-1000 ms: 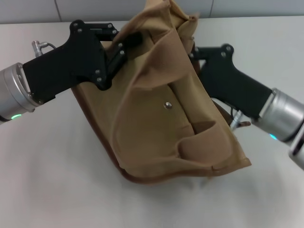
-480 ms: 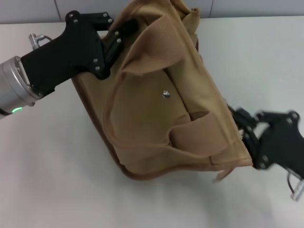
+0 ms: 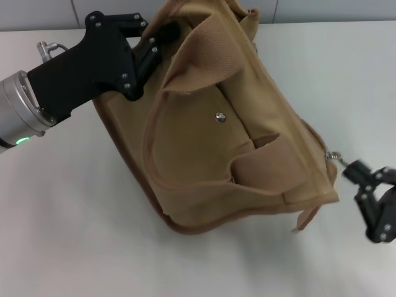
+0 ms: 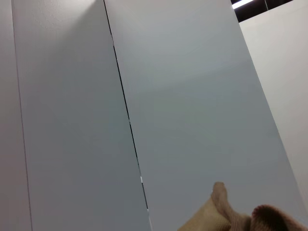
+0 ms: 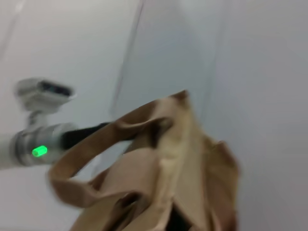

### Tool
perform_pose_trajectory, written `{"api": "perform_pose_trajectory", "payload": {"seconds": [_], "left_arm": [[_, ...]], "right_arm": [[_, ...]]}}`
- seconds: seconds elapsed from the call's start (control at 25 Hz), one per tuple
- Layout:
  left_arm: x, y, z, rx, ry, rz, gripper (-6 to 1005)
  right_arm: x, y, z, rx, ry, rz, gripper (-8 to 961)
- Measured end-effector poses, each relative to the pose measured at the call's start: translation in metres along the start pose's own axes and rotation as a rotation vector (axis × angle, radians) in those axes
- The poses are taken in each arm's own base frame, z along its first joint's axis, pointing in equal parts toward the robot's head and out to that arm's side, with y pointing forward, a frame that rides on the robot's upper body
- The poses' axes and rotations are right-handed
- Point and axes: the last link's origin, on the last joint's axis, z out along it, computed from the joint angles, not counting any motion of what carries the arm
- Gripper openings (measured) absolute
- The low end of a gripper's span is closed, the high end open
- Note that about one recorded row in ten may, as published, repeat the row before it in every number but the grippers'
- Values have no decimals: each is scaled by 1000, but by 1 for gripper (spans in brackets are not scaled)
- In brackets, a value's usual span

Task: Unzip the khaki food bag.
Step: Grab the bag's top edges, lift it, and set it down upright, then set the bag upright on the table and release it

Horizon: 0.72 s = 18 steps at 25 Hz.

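The khaki food bag stands tilted on the white table, its front pocket with the silver snap facing me and one wide strap handle raised. My left gripper is shut on the bag's top edge at its far left corner. My right gripper is low on the right, just off the bag's near right corner, and looks shut on the small metal zipper pull that stretches out from the bag. The bag also shows in the right wrist view, and a tan corner of it in the left wrist view.
The white table lies all around the bag. A grey panelled wall runs along the far edge. My left arm with its green light shows in the right wrist view.
My right gripper came from behind the bag's upper right side down to its near right corner, then moved right, away from the bag. The bag's right corner stretched rightward. The left gripper stayed put.
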Motion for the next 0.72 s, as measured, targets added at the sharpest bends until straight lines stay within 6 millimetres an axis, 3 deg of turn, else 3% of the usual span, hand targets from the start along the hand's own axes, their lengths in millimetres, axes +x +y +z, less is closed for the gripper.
{"api": "perform_pose_trajectory", "payload": {"seconds": [0.32,0.44,0.72], "left_arm": [[0,0,-3,8,2,-2,154],[0,0,-3,9,2,0,156],[1,0,-3,7,3,1,161]], "right_arm": [[-2,-17,-16,129,22,42,116],[3,-37,-22,186,90,42,151],[16,-47,-3,72,179,23,463]]}}
